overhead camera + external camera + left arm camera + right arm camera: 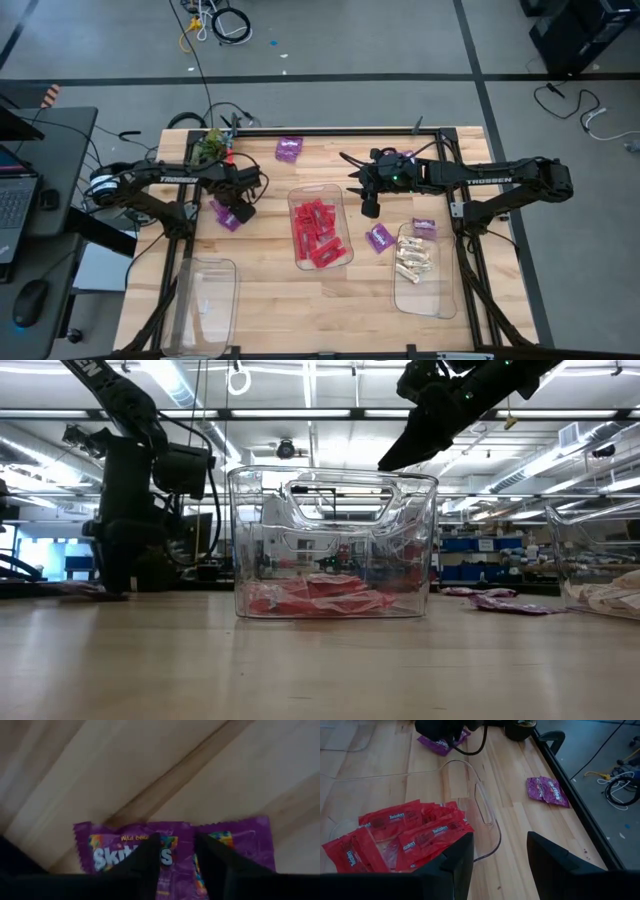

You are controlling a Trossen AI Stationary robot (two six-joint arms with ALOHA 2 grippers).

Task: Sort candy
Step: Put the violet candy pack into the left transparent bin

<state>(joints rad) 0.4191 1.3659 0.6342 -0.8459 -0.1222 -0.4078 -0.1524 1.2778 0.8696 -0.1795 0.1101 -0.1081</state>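
The left gripper (pixel 177 865) hangs low over purple packets (pixel 175 852) on the table's left side, fingers slightly parted, gripping nothing. The right gripper (pixel 500 862) waits open above the table beside the middle bin (pixel 343 205) of red packets (pixel 318 235). Cream pieces (pixel 413 260) fill the right bin (pixel 448 300). The packets look light, thin and slippery; pinching a crimped edge seems safest.

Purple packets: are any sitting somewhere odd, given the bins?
Yes. None of the purple packets is binned: they lie loose on the table by the far edge, under the left gripper and beside the cream-candy bin. The near-left bin looks empty.
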